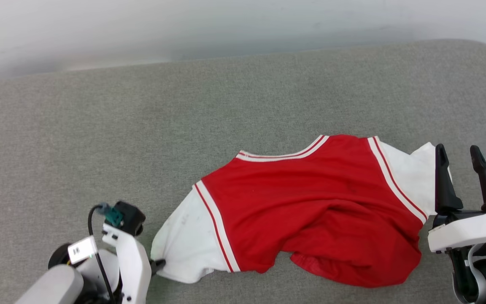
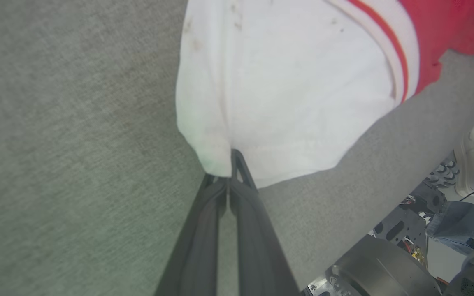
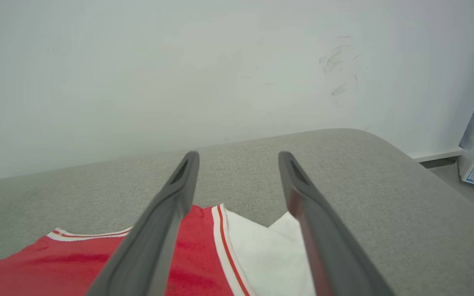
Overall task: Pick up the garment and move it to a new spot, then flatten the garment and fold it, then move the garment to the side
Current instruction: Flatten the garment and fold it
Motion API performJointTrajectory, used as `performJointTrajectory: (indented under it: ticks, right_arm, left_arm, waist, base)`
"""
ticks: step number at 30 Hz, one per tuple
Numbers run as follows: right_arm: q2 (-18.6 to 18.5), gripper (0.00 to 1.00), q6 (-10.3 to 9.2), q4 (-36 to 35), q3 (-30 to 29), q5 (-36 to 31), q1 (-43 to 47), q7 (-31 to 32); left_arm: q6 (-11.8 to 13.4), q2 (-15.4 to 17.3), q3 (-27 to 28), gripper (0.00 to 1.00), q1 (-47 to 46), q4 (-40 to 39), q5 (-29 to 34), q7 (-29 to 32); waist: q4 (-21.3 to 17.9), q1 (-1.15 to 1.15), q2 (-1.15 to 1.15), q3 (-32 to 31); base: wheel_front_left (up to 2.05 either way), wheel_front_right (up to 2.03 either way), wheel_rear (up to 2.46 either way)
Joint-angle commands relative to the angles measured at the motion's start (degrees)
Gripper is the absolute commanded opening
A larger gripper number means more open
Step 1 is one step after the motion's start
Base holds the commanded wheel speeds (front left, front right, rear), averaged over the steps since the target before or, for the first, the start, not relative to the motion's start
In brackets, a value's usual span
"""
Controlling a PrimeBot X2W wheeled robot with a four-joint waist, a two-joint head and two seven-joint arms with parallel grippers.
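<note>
The garment (image 1: 310,202), a red jersey T-shirt with white sleeves and striped trim, lies rumpled on the grey cushion, back side up, its lower hem bunched toward the front right. My left gripper (image 1: 158,264) is shut on the hem of its white left-hand sleeve (image 2: 278,94) at the front left; in the left wrist view the two fingers (image 2: 245,193) pinch that white cloth. My right gripper (image 1: 462,158) stands open just right of the other white sleeve (image 3: 270,255), fingers pointing away and raised above the cloth, holding nothing.
The wide grey cushioned surface (image 1: 141,126) runs back to a pale wall (image 1: 226,25), with its rounded corner at the far right. In the left wrist view the robot's base (image 2: 385,267) and a person's shoe and jeans leg (image 2: 471,164) show past the front edge.
</note>
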Motion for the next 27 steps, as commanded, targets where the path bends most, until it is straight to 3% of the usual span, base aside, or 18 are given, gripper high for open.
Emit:
performJointTrajectory:
  ticks: [1,6,8,14,23,27]
  right_arm:
    - [0.1,1.00,-0.02,0.0,0.0,-0.5,0.7,0.0]
    - [0.1,1.00,-0.02,0.0,-0.2,-0.3,1.3,0.5]
    - [0.1,1.00,-0.02,-0.1,-0.2,-0.2,1.6,0.8]
    - [-0.1,1.00,-0.02,-0.9,-0.2,-0.3,1.7,1.6]
    - [0.2,1.00,-0.02,-2.5,-0.3,-0.3,1.5,1.5]
    - [0.5,1.00,-0.02,-2.5,-0.3,-0.5,1.1,1.3]
  left_arm:
    - [0.4,0.3,-0.1,0.00,1.0,-0.2,-0.1,-0.2]
    - [2.5,-0.1,1.3,0.00,4.4,-3.0,0.6,-5.0]
    - [3.5,-0.4,2.2,1.00,4.9,-3.7,1.6,-8.0]
    - [6.2,0.7,3.9,1.00,5.3,-7.6,3.6,-10.8]
    - [11.1,5.2,4.5,1.00,5.4,-17.1,6.4,-5.4]
    - [13.0,5.2,4.5,1.00,5.8,-18.8,7.4,-4.8]
  waist:
    - [0.3,0.00,0.00,-0.4]
    - [0.8,0.00,0.00,-1.1]
    - [1.0,0.00,0.00,-1.3]
    - [1.2,0.00,0.00,-1.0]
    - [1.1,0.00,0.00,4.2]
    - [1.2,0.00,0.00,6.2]
  base:
    - [0.00,0.00,0.00]
    - [0.00,0.00,0.00]
    - [0.00,0.00,0.00]
    - [0.00,0.00,0.00]
    - [0.00,0.00,0.00]
    - [0.00,0.00,0.00]
